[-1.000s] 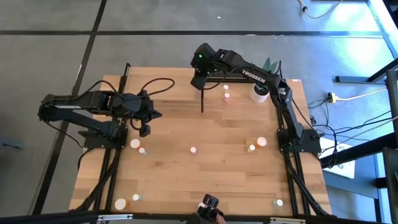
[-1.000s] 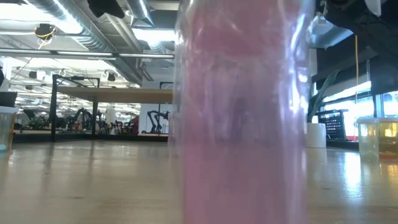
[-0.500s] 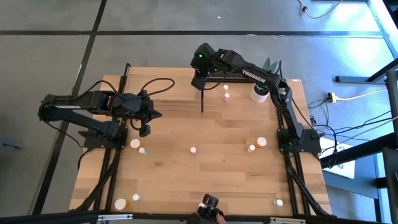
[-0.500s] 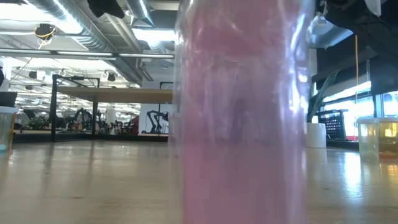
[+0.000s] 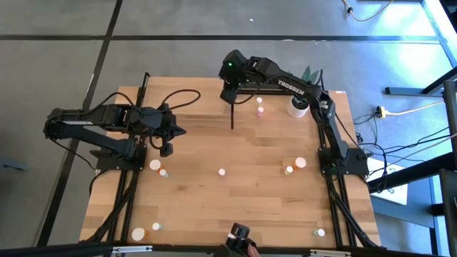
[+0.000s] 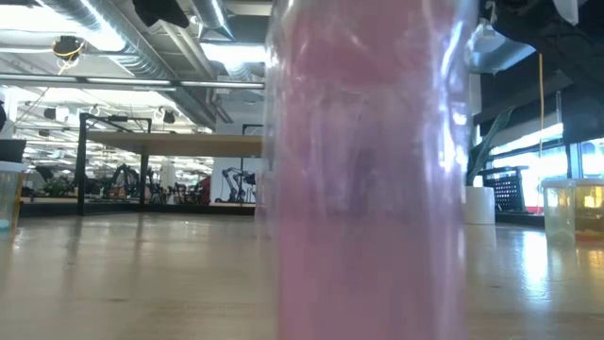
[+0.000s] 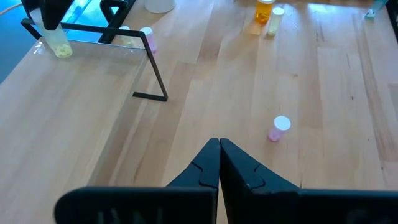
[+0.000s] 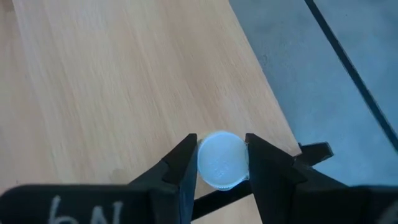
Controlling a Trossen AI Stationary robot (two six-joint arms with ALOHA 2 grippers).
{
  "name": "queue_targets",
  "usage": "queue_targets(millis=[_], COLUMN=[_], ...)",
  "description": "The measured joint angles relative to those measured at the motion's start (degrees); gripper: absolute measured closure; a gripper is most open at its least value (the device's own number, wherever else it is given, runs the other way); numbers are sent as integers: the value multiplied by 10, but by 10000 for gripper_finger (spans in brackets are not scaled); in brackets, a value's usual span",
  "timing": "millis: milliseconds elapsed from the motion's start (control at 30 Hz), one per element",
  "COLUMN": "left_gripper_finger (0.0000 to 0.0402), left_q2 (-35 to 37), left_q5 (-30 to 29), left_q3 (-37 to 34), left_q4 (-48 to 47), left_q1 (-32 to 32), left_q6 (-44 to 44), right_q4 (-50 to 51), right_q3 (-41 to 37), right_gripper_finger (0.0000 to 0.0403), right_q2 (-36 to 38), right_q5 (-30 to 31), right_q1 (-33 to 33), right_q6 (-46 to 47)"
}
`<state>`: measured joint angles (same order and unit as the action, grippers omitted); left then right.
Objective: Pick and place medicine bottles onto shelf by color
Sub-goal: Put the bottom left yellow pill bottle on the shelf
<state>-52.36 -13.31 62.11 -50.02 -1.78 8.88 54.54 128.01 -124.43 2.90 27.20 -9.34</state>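
Observation:
My right gripper reaches to the table's far edge, over the shelf with its black posts, and is shut on a yellowish medicine bottle with a white cap. A pink bottle stands by the shelf. More bottles stand apart on the tabletop: pink, orange. Another pink bottle fills the low view. My left gripper hangs shut above the table's left side, holding nothing. My right gripper pinches the bottle's top between its two fingers, one finger on each side of the white cap. The fingers slant down from above. The bottle stays upright below them; whether its bottom rests on the shelf I cannot tell.
A white plant pot stands at the far right, beside the shelf. More bottles sit near the front corners. The table's far edge and the floor lie just beyond my right gripper.

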Motion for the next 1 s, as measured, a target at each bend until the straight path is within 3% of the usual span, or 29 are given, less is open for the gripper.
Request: queue_targets(millis=[233, 1000], left_gripper_finger=[401, 401], left_q2=[0, 0], left_q5=[-74, -76], left_q3=[0, 0], left_q4=[0, 0], left_q1=[0, 0], left_q6=[1, 2], right_q4=[0, -8], right_q3=[0, 0], right_gripper_finger=[269, 268], right_q2=[-8, -8], right_q5=[0, 0], right_q1=[0, 0], right_q6=[0, 0])
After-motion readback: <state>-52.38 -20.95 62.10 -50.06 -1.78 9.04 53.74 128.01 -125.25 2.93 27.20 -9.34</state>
